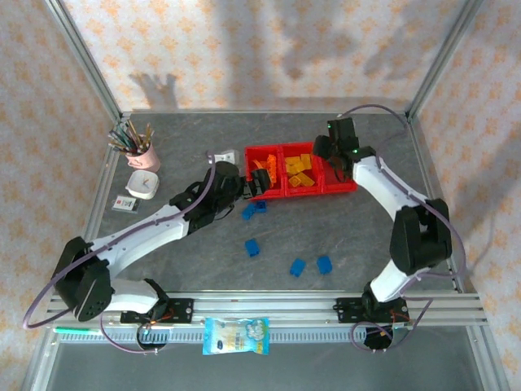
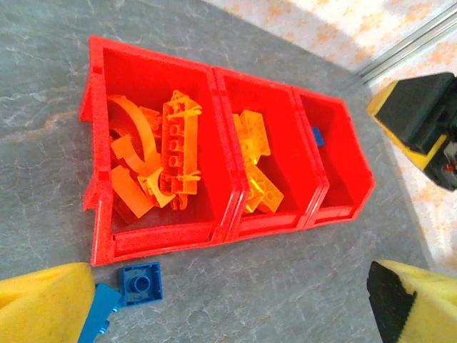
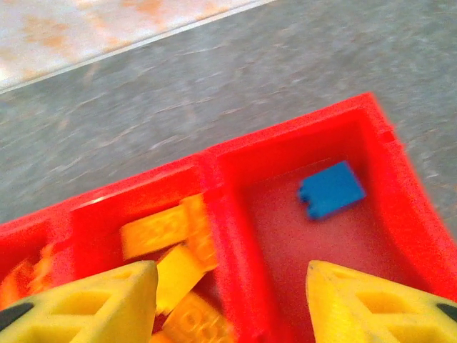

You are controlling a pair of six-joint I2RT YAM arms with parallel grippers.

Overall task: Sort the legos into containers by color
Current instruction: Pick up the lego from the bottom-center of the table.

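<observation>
Three joined red containers stand at the table's far middle. In the left wrist view the left bin holds orange legos, some curved and long. The middle bin holds yellow ones, and the right bin holds one blue lego. My left gripper is open and empty just in front of the bins, with a blue lego on the table by its left finger. My right gripper hangs open and empty over the divider between the middle and right bins. Several blue legos lie loose on the table.
A pink cup of pencils, a white box and a small card sit at the far left. A blue-and-white packet lies on the front rail. Metal frame posts stand at the corners.
</observation>
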